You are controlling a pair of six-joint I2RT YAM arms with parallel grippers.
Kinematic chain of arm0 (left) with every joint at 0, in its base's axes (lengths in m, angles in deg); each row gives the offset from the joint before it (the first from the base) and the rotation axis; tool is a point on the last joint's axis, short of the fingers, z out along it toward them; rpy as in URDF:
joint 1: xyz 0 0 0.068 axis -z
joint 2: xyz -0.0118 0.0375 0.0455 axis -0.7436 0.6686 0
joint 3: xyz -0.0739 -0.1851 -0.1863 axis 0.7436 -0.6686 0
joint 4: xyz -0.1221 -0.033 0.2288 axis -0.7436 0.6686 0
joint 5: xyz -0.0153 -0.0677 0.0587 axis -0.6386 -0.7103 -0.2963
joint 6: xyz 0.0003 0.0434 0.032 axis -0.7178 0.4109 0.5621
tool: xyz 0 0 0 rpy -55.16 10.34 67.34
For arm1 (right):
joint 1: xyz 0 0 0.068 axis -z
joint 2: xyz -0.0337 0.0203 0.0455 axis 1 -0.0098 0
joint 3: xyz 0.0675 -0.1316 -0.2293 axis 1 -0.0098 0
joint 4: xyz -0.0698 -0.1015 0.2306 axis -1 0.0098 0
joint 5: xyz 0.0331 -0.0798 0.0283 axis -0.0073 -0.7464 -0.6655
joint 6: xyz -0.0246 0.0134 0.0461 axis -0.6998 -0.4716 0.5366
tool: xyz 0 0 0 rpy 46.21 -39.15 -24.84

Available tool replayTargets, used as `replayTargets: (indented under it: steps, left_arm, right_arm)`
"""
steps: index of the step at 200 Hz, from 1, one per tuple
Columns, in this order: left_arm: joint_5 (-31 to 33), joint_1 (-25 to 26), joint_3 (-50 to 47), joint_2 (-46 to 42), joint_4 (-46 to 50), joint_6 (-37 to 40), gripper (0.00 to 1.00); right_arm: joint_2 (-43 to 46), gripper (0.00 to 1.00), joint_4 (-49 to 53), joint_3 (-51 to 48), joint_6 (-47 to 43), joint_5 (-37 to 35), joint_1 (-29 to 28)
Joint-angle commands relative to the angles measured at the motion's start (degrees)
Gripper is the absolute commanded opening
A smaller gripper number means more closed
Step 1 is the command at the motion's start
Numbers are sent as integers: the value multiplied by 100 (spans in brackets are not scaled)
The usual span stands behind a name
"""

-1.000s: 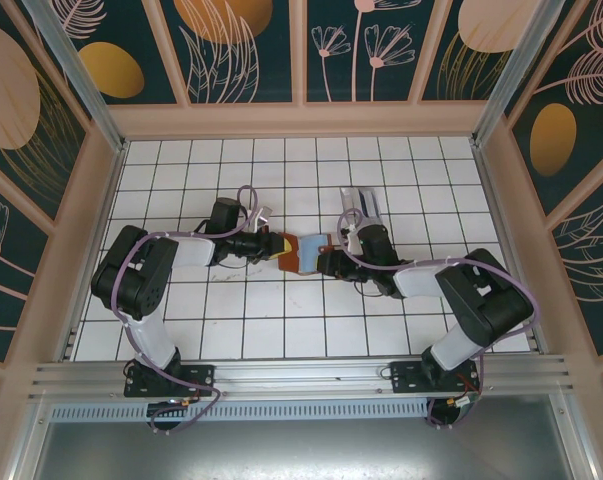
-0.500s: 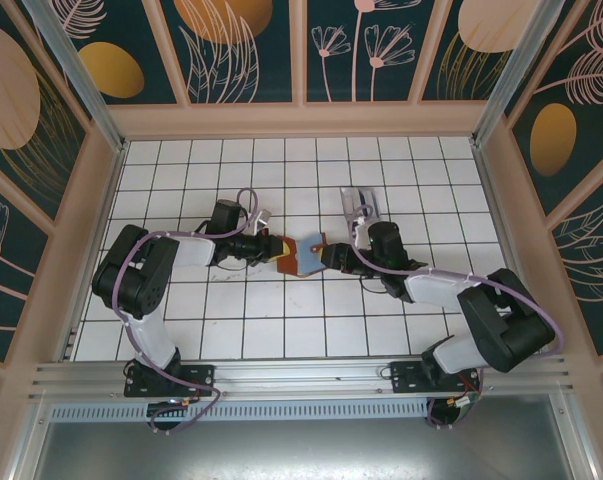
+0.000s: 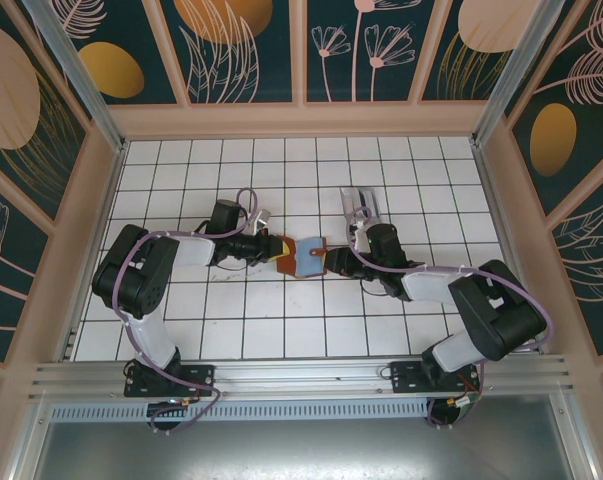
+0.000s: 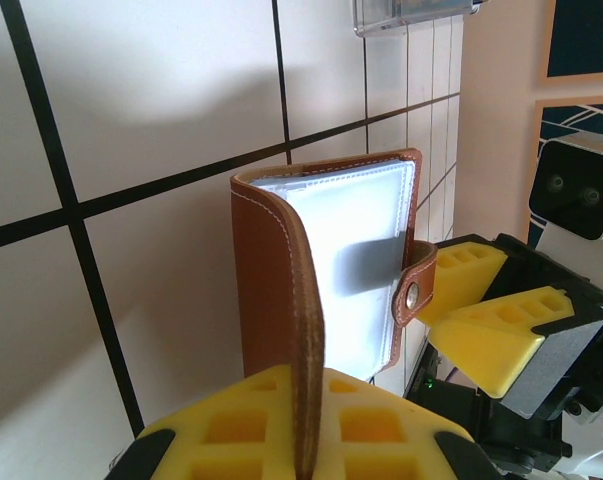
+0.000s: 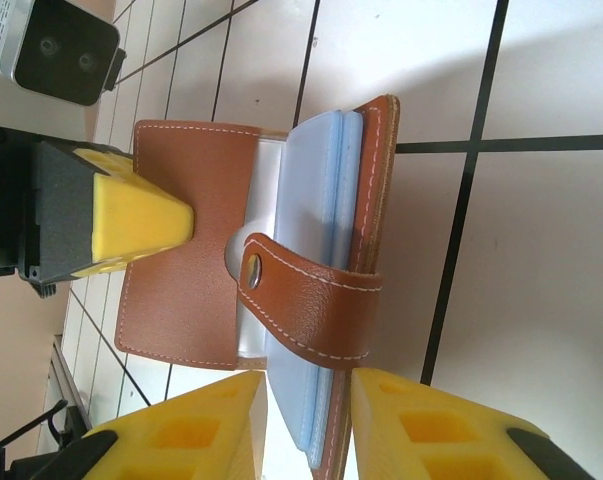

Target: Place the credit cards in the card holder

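Holder now spread open between both grippers, right one on the far cover.
Left gripper stays clenched on one brown cover of the holder, mid-table. Right gripper has barely moved since a second ago; its fingers straddle the other cover and clear sleeves, but cannot tell if it grips. A clear plastic box lies on the tiles behind the right arm, no cards in the holder yet. Likely prepping the holder for loading.

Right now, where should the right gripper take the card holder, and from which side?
Grip the card holder's free cover edge beside the closing tab, coming from opposite the left gripper, which pinches the other cover. That thin edge sits between the fingers of the right gripper.
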Motion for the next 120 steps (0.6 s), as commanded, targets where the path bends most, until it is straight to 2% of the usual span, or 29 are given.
replayTargets:
  steps: [1, 36, 97, 120]
  left_arm:
    - [-205, -5, 67, -17, -153, -4, 0]
    - [-386, -1, 4, -40, -433, -199, 0]
    - [-528, -5, -85, -113, -608, -338, 0]
    - [-565, -5, -113, -163, -583, -304, 0]
  right_arm:
    - [-88, 30, -275, 18, 58, 180, -70]
    - [-160, 34, -343, -28, 101, 217, -79]
    - [-175, 28, -816, -240, 387, 341, -70]
    - [-186, 29, -850, -283, 427, 362, -70]
